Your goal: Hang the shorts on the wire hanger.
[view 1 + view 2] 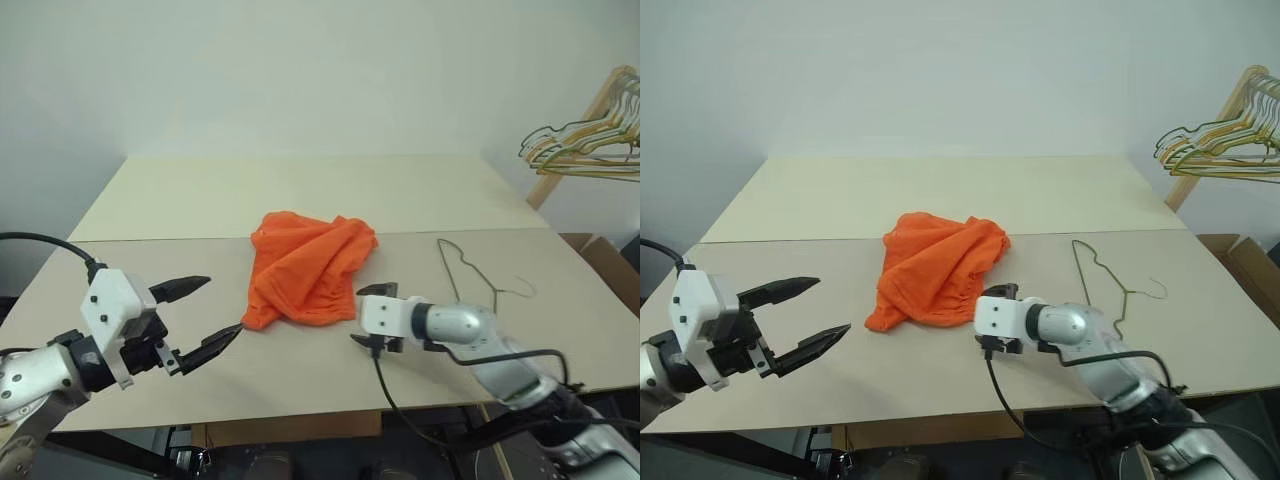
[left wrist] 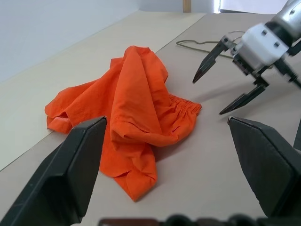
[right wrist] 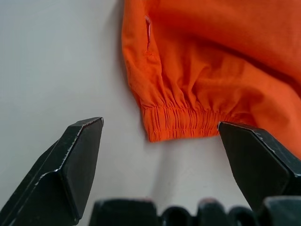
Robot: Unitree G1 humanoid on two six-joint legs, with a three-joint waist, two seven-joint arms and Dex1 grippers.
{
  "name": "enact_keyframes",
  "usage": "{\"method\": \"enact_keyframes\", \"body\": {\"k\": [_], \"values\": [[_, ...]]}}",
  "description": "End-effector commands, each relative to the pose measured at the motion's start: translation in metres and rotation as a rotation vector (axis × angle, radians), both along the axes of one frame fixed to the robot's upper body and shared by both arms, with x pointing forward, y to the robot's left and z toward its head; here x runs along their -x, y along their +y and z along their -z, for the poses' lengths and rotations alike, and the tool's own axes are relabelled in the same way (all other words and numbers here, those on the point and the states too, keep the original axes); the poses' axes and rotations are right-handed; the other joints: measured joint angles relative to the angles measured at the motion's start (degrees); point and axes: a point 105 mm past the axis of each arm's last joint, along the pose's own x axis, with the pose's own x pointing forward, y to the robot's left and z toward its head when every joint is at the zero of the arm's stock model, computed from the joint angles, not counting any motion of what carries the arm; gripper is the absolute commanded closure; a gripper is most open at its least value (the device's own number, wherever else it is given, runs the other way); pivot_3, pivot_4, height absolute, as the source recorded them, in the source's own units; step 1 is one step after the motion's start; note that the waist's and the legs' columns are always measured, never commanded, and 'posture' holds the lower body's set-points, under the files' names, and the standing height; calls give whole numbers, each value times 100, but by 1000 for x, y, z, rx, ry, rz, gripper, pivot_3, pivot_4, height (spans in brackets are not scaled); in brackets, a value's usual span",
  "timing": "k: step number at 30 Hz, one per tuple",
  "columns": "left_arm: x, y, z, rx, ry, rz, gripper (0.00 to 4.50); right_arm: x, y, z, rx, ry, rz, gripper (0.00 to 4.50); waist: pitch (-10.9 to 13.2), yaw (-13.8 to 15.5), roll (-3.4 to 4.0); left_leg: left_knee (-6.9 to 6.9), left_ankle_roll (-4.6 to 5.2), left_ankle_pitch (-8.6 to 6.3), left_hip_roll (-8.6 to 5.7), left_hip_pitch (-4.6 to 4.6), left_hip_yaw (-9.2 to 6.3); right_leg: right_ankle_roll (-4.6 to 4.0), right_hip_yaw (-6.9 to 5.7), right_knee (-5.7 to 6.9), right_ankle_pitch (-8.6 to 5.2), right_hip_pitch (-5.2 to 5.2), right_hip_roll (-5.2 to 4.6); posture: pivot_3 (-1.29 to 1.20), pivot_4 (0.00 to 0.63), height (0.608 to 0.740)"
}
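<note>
A: Head view first. Where are the shorts [image 1: 307, 270]?

B: Crumpled in a heap mid-bench [image 1: 300, 195], with the wire hanger [image 1: 470, 270] lying flat to their right. The right pincer [image 1: 377, 318] sits just beside the heap's near right edge, closer than the left pincer [image 1: 200, 318], which hovers off the heap's left corner with jaws wide and empty

A: Left wrist view?

B: The heap lies ahead between its spread fingers [image 2: 70, 174]; the right pincer [image 2: 225, 89] shows beyond, gaping too

A: Right wrist view?

B: The elastic waistband [image 3: 181, 123] runs crosswise just ahead of the open, empty jaws, so I judge the right arm grabs first
</note>
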Motion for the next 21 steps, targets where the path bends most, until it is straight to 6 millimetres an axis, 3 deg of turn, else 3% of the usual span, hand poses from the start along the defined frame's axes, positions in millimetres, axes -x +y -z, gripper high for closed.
{"method": "enact_keyframes", "body": {"k": [1,4,15,21], "values": [[0,-4,-6,5,-29,15,14,-14,7,3,71,-97,-25,0,0,-25,-1,-1,-2,1,-1,1,0,3,0,0,0,0,0,213,0,740],[0,-4,-6,5,-30,13,0,-25,16,4,70,-134,-23,528,-3,-126,-5,-5,-15,6,2,11,0,22,-1,4,8,7,6,214,0,740],[1,-4,-4,-2,-28,4,0,-35,32,10,92,-181,-103,4334,-2,-250,-2,-15,-28,11,2,14,-1,21,-3,9,7,4,8,227,0,740],[4,5,14,-56,21,-61,0,-35,29,3,79,-214,-117,4425,-2,-312,0,-17,-37,12,3,18,-1,18,-2,12,5,4,12,222,0,740]]}}
